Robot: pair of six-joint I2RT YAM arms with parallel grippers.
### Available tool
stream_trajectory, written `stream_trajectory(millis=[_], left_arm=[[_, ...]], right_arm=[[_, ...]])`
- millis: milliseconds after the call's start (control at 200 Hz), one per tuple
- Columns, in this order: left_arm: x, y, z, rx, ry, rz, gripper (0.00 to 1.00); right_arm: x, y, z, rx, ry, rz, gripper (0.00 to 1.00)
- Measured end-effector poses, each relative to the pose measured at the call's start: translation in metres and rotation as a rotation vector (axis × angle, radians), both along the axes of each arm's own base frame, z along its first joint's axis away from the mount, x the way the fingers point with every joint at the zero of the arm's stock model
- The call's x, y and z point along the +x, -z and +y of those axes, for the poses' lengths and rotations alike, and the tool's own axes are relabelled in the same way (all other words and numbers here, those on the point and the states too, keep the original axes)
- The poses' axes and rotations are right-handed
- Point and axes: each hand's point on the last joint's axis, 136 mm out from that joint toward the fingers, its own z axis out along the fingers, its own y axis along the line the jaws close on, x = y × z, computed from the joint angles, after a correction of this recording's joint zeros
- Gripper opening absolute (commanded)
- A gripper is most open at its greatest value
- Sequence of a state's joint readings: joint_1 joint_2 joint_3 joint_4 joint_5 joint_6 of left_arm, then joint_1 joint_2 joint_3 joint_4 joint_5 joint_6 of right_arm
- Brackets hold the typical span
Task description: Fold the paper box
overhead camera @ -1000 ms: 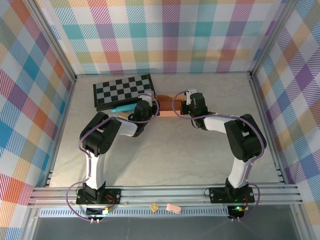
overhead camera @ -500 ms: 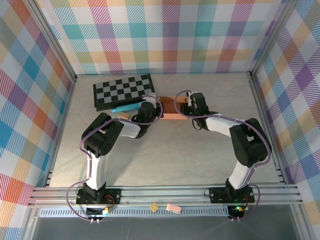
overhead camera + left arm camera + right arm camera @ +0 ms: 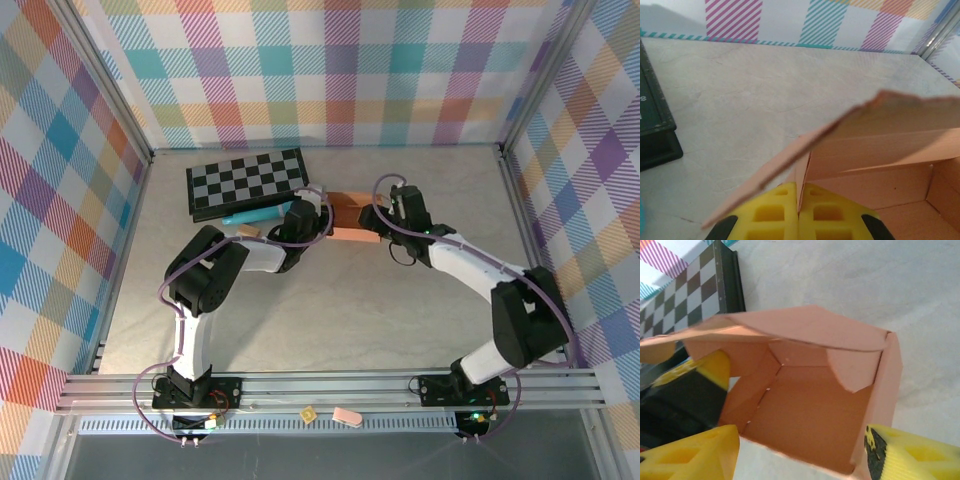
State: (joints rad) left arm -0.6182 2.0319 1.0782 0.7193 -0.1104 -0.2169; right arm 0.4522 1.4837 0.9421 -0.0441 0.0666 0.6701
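The salmon-orange paper box (image 3: pixel 350 217) stands on the table just right of the chessboard, its inside (image 3: pixel 805 415) open toward the right wrist camera and its lid flap (image 3: pixel 840 127) half raised. My left gripper (image 3: pixel 309 220) is shut on the box's left wall, the thin card pinched between its yellow fingers (image 3: pixel 775 215). At the box's right side, my right gripper (image 3: pixel 386 214) is open. Its fingers (image 3: pixel 920 455) stand wide on either side of the box's near edge, the right one close beside the outside of the right wall.
A black-and-grey chessboard (image 3: pixel 247 180) lies at the back left, close to the box. A teal stick (image 3: pixel 250 213) and a small tan block (image 3: pixel 247 231) lie by the left arm. Checked walls close in three sides.
My right gripper has opened and let go of the box's right side, and its arm has swung out to the right. The left gripper stays shut on the box.
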Motion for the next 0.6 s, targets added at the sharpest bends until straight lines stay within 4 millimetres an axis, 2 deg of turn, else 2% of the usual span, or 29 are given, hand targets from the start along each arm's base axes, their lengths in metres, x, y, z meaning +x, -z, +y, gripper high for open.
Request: stream_trajectory(millis=[105,250,400,485,545,600], left_arm=[[-0.002,0.000,-0.005,0.009,0.008,0.003,0.00],[-0.003,-0.001,-0.010,0.019,0.015,0.013,0.00],[-0.006,-0.001,-0.015,0.028,0.011,0.015,0.00],[-0.010,0.000,-0.019,0.031,0.015,0.014,0.07],[-0.012,0.000,-0.023,0.033,0.020,0.015,0.16],[-0.019,0.006,-0.026,0.044,0.031,0.037,0.20]], right_arm=[[-0.013,-0.018,-0.006,0.076,0.066,0.033,0.71],[-0.028,-0.051,-0.014,0.209,0.157,0.043,0.71],[-0.032,-0.066,-0.017,0.266,0.208,0.073,0.71],[-0.033,-0.068,-0.018,0.273,0.225,0.089,0.70],[-0.034,-0.067,-0.019,0.272,0.234,0.099,0.70],[-0.037,-0.064,-0.021,0.263,0.241,0.112,0.70]])
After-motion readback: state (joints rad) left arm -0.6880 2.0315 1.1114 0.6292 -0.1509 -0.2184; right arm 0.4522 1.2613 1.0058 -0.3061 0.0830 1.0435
